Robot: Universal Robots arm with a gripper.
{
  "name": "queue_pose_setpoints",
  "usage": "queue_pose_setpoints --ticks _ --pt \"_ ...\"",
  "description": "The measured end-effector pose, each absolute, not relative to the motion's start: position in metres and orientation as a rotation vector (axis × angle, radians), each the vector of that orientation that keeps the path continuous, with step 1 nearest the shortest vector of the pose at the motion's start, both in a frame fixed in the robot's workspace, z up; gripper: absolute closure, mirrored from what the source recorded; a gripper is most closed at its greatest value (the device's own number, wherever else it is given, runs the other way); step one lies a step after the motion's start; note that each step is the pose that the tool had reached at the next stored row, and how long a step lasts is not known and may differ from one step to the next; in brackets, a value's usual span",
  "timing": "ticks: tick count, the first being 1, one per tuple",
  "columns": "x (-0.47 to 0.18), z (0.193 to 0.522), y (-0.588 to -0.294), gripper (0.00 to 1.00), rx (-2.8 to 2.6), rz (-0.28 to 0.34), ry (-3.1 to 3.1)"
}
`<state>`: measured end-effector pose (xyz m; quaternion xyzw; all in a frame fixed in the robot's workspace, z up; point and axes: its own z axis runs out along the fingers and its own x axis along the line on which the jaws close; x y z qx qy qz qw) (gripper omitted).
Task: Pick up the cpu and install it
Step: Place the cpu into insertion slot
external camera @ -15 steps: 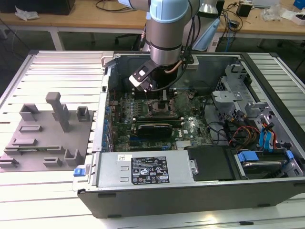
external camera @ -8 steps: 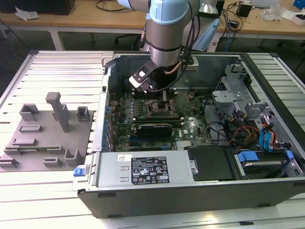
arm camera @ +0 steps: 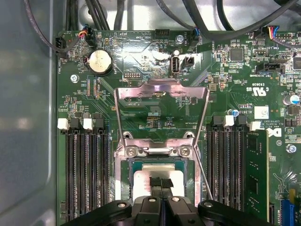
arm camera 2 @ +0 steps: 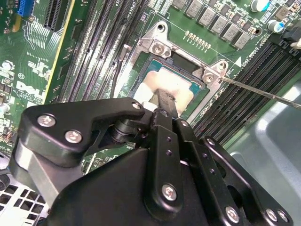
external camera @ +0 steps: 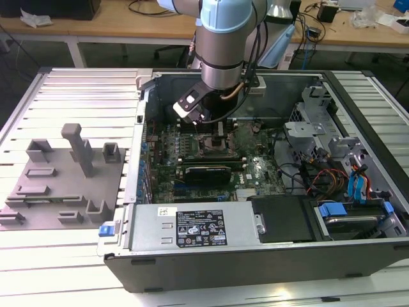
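the big open computer case [external camera: 255, 267] lies on its side on a slatted metal table [external camera: 77, 89], and the arm [external camera: 220, 45] reaches down into it over the green motherboard [external camera: 254, 167], above the memory module as the exterior view shows it. on the board, the socket [arm camera: 123, 181] sits between the banks of memory slots, with its metal load plate [arm camera: 160, 90] swung up and away and the thin locking lever [arm camera 2: 263, 92] standing free beside it. the cpu [arm camera: 141, 181] is already down inside the socket frame, silvery-white top up, green rim showing along its edges in both wrist views [arm camera 2: 162, 84]; it looks flat and square to the frame, though whether it is fully seated cannot be told. the gripper [arm camera: 160, 181] is over the middle of the chip with its two fingers brought together, nothing between them; their tips are at or just above the chip's top [arm camera 2: 167, 100], and contact cannot be confirmed. by my reading the pick-up and placing are done. what is left is the fastening: the plate is still open and the lever unlatched, so the chip is not yet clamped.
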<state>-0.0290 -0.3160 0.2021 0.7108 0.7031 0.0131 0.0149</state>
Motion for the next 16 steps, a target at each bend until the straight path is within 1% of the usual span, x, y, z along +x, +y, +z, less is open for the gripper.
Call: queue_pose_setpoints --ticks 16 --pt "-0.0289 0.2105 -0.3158 0.89 2.212 0.042 2.188"
